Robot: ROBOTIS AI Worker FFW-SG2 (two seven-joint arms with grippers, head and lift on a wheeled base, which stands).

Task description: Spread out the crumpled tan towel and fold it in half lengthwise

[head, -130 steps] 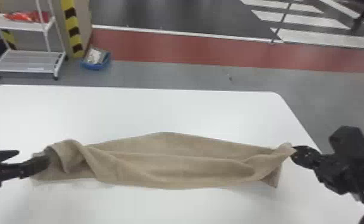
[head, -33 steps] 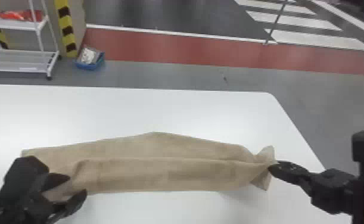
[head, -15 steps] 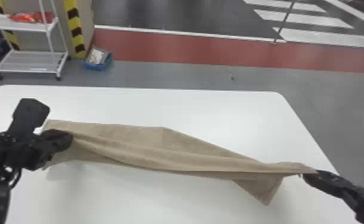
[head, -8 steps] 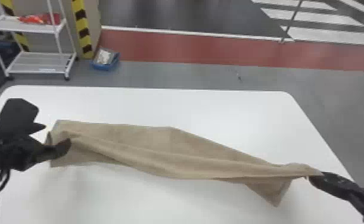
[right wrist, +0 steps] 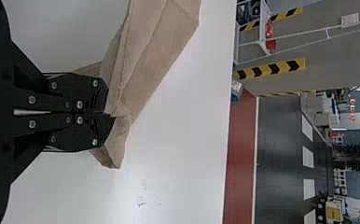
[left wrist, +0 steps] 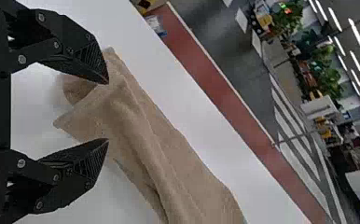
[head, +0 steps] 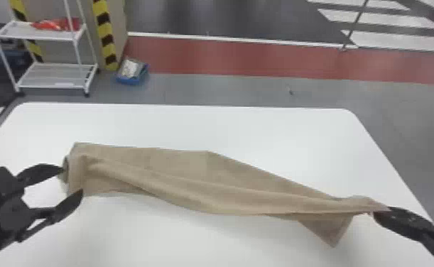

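Spreading seems the step: in the head view the towel stretches skewed over the table, a rack beyond. In the left wrist view the left gripper, fingers apart at one end, likely needs a corner; in the right wrist view the right gripper clamps the other.

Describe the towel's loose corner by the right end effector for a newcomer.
On the white table lies the tan towel. Near its right end, pinched by the right end effector, a pointed flap juts toward the robot. Unlike that end, it is ungripped.
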